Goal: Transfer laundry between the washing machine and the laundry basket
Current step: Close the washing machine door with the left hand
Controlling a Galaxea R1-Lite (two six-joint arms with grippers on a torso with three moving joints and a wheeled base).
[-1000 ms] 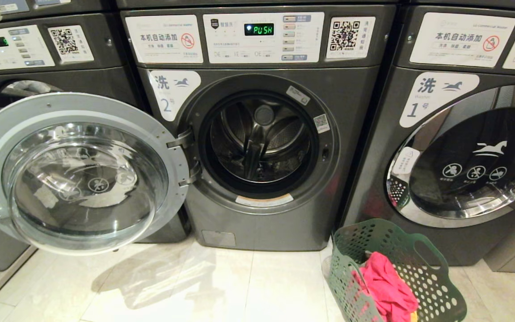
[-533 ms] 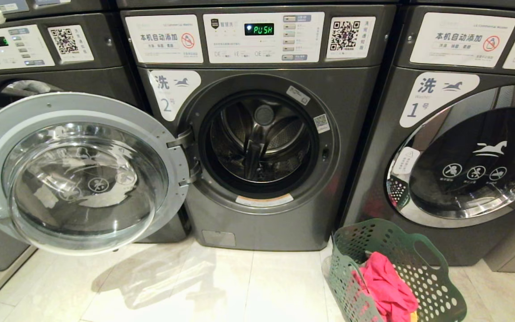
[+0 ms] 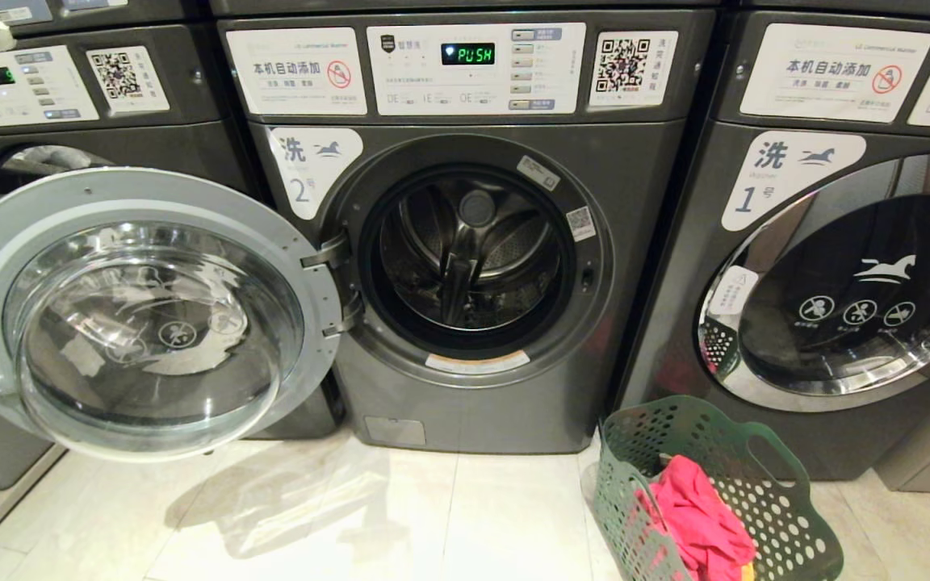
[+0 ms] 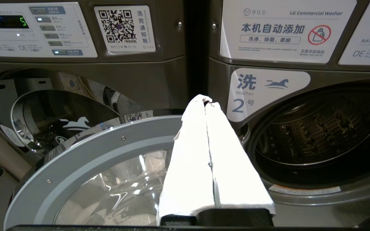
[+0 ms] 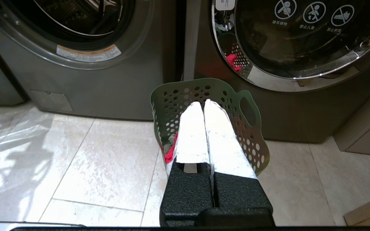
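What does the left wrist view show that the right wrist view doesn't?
Only the left wrist: the shut left gripper above the swung-open door, washer 2's label, and the neighbouring washer's display. Only the right wrist: the shut right gripper over the green basket with red laundry. Both: washer 2's open drum.

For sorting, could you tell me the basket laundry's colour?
Bright pink-red laundry, clearest in the head view.
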